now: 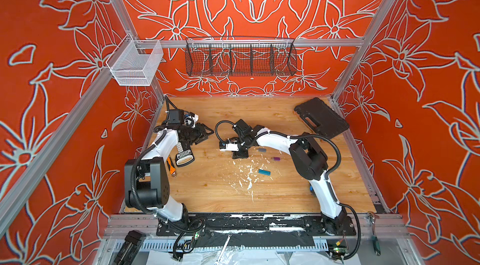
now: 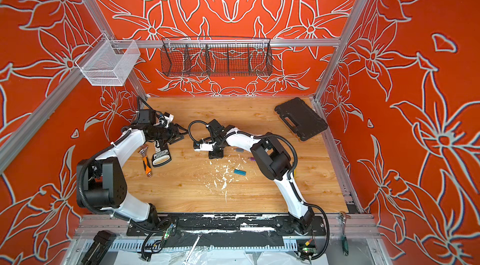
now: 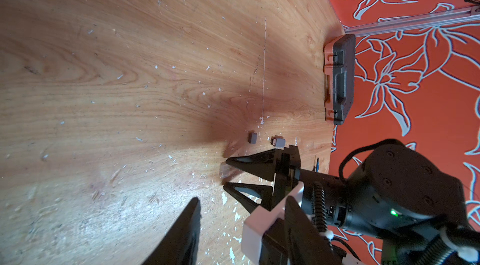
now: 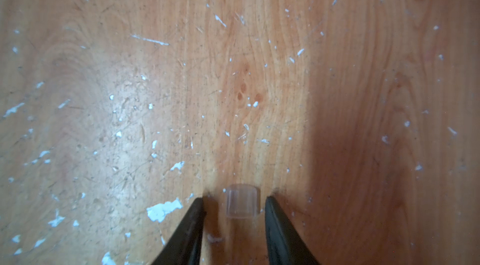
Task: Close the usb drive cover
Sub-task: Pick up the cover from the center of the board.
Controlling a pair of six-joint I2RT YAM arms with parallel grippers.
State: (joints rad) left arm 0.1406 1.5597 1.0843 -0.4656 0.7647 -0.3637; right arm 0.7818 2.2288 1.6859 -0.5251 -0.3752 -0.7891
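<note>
Right wrist | right gripper (image 4: 234, 198) part-open, gripping nothing | two fingers (image 4: 192, 224) flank one clear cap (image 4: 242, 201)

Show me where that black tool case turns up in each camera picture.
In a top view: black case at the far right corner of the wooden table.
In a top view: black case, same corner.
Left wrist view: black case beside the red wall.
Right wrist view: not in it.
Shared landmark: the wooden table, in all four.
</note>
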